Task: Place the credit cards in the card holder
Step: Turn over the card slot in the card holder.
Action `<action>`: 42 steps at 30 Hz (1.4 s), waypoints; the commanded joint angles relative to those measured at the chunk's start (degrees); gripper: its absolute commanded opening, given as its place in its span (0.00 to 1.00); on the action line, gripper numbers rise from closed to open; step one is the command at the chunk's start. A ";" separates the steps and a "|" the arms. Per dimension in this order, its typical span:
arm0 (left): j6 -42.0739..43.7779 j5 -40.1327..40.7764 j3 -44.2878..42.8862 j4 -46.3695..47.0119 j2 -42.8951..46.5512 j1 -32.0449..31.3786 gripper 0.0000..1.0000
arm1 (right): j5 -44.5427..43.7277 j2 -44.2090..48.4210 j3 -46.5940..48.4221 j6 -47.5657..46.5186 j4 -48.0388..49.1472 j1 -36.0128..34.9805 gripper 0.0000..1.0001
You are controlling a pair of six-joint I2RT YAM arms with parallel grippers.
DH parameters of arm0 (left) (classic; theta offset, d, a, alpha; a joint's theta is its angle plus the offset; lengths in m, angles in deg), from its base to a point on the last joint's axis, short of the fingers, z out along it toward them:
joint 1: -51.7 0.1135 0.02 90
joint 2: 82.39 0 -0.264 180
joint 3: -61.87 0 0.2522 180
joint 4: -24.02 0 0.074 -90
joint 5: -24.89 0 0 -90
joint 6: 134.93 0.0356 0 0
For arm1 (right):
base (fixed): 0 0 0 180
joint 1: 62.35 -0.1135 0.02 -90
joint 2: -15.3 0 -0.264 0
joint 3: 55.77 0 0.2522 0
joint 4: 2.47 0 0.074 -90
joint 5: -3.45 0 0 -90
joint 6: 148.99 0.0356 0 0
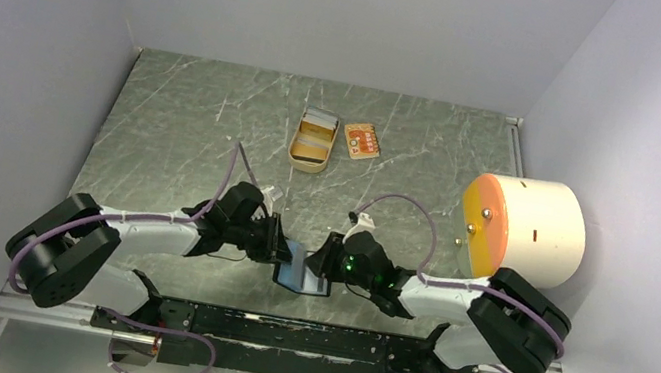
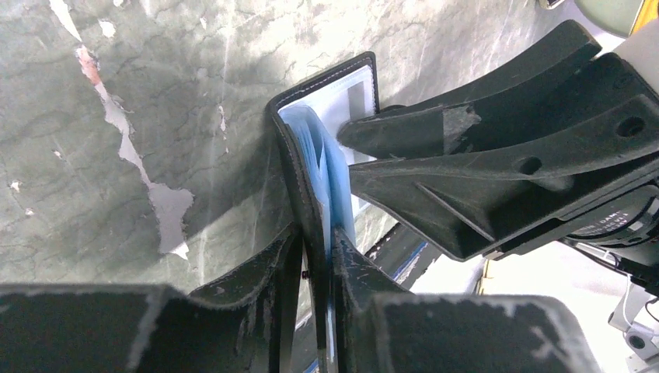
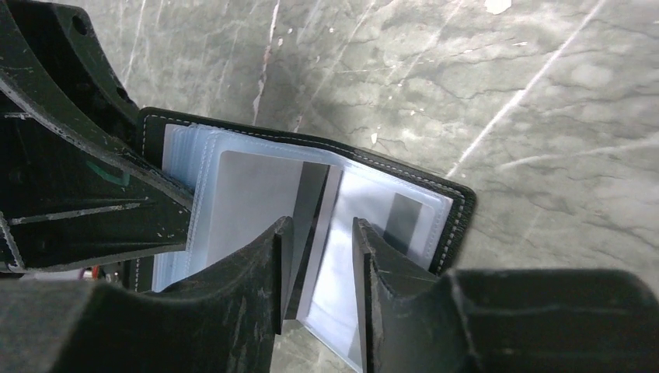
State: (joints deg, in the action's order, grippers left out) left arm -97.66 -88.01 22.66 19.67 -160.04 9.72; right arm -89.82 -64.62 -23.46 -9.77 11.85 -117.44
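The black card holder lies open at the near middle of the table, its blue lining and clear sleeves showing. My left gripper is shut on its left cover and sleeves. My right gripper is open, its jaws straddling a clear sleeve page of the holder. The tan-orange card lies flat at the back of the table. The pale grey-white card lies in the tan-gold tin beside it. Both cards are out of the wrist views.
A large white cylinder with an orange face lies on its side at the right, close to the right arm. The black rail of the arm bases runs along the near edge. White walls enclose the table.
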 commanded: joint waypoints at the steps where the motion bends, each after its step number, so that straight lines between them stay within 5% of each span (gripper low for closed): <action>1: 0.69 2.36 -2.37 -1.62 0.00 -0.86 0.22 | -5.19 5.03 0.08 -2.30 -11.68 0.51 0.40; 6: 1.30 5.49 -6.15 -8.40 0.75 -1.68 0.18 | -5.26 11.45 0.89 -2.86 -15.76 0.77 0.42; 20: 2.13 12.11 -17.62 -20.39 -6.32 -7.53 0.28 | -12.20 20.74 -1.19 -3.74 -21.18 1.12 0.36; 26: 1.05 15.57 -22.22 -26.17 -10.23 -9.46 0.25 | -13.20 27.79 -2.11 -2.84 -22.24 1.13 0.45; 34: -1.00 17.48 -26.43 -31.22 -10.94 -10.03 0.10 | -5.72 24.88 -1.73 -0.53 -17.17 1.05 0.53; 42: -1.50 17.80 -26.98 -31.41 -10.52 -10.32 0.11 | -4.82 21.53 -0.40 -1.23 -18.46 0.71 0.55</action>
State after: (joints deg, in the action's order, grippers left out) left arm -98.43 -71.35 -2.71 -10.67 -170.94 0.00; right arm -94.91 -41.98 -25.04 -11.00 -6.42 -116.70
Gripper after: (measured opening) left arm 0.138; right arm 0.545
